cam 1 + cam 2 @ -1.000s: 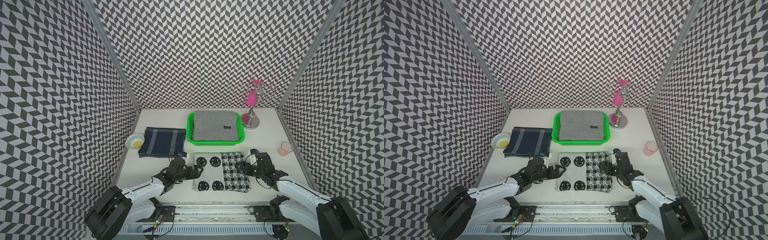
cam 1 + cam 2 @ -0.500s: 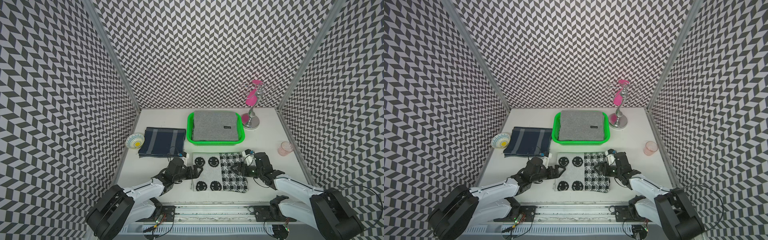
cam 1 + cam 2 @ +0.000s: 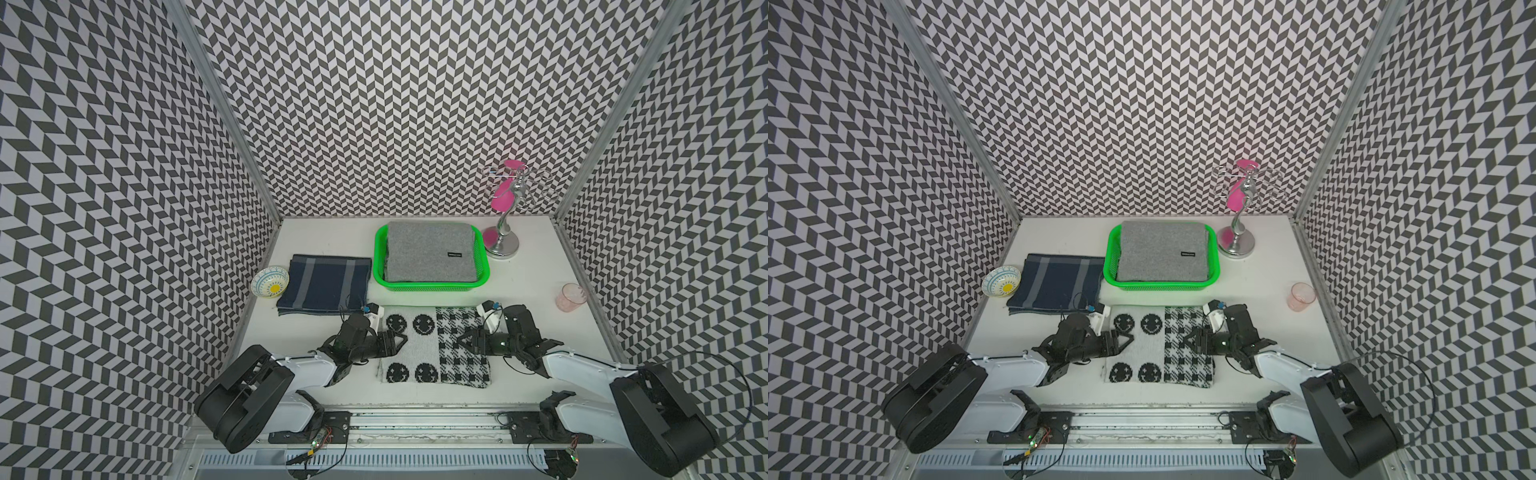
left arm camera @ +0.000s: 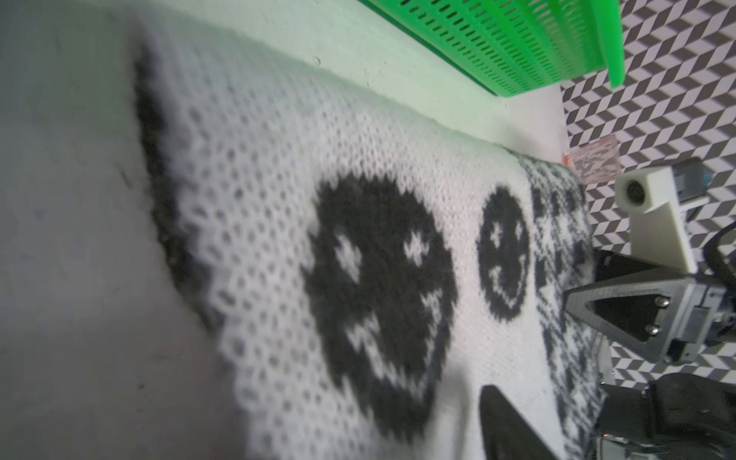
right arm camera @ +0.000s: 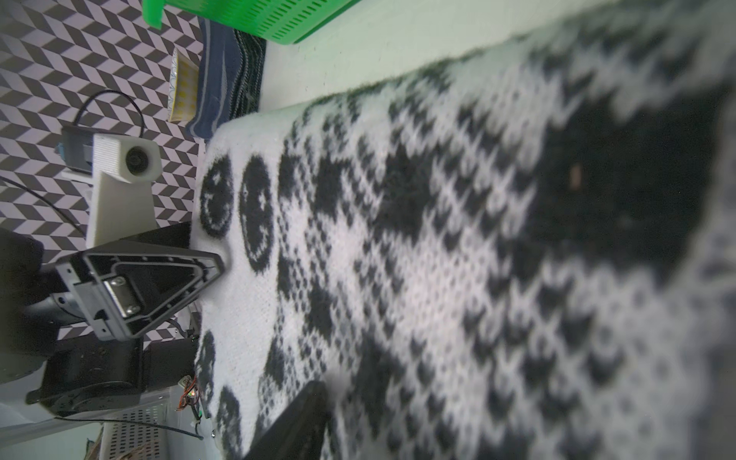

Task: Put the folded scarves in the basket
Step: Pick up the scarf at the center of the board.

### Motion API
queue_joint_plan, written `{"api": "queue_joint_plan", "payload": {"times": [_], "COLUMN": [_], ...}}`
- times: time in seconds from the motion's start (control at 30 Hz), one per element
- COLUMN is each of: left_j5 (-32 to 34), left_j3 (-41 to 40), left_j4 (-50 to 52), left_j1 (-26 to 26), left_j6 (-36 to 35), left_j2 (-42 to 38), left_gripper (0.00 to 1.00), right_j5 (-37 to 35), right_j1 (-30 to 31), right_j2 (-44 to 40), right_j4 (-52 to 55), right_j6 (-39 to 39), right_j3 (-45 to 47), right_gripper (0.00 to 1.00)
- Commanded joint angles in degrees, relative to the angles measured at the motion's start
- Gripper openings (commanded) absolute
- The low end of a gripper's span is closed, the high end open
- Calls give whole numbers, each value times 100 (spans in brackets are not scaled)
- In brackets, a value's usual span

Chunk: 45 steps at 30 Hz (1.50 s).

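Both hands have slid in onto the two ends of the knit scarf [image 3: 428, 353]: the pick-up is on, nothing lifted yet.
Left hand [image 3: 395, 341] sits over the smiley end and right hand [image 3: 463, 344] over the checked end, jaws part-way closed about the edges; whether either truly has cloth pinched, I cannot tell. The knit scarf lies flat on the worktop [image 3: 528, 282] just in front of the basket [image 3: 432, 286], on the robot's side, apart from its near wall. A grey folded cloth [image 3: 430, 253] already fills the basket. Left to do, by my reckoning: secure the grip, lift, clear the near rim, lay it inside.
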<state>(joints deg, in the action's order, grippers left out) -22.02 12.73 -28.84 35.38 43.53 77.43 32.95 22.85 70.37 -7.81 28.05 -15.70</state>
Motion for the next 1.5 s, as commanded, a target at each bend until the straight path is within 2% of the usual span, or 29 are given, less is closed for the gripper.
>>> {"api": "queue_joint_plan", "payload": {"times": [0.0,0.07,0.1,0.2,0.23,0.27,0.43,0.67,0.87,1.0,1.13,1.27,1.47], "left_j5": [-318,-312,-291,-241,-235,-225,-210,92,265,190,63,-210,-118], "left_j3": [-101,-54,-31,7,33,68,404,1214,2161,3030,3765,4540,5701], "left_j4": [-129,-130,-102,-19,18,69,555,1809,2585,2998,2981,2847,3019], "left_j1": [38,74,93,101,101,110,185,362,353,66,-234,-687,-952], "left_j6": [12,-1,-26,-114,-143,-173,-195,-336,-663,-994,-1195,-1315,-1649], "left_j2": [262,273,234,38,-21,-93,-590,-1515,-1673,-1185,-636,141,1568], "left_gripper": [41,30,22,1,0,0,0,0,0,0,0,0,0], "right_j5": [15,6,0,-2,19,43,3,-116,-349,-811,-660,-518,-567], "right_j1": [169,215,227,251,255,261,318,396,406,245,-137,-418,-727], "right_j2": [166,183,174,54,10,-61,-531,-1156,-1447,-1227,-546,365,1713], "right_j4": [-116,-225,-283,-399,-423,-425,-39,975,1625,2001,2188,2047,2323], "right_j6": [59,101,109,117,120,113,60,-78,-290,-623,-891,-1037,-1411], "right_j3": [-3,26,45,81,76,51,-310,-1137,-2016,-2853,-3706,-4477,-5718], "right_gripper": [53,44,34,12,2,0,0,0,0,0,0,0,0]}}
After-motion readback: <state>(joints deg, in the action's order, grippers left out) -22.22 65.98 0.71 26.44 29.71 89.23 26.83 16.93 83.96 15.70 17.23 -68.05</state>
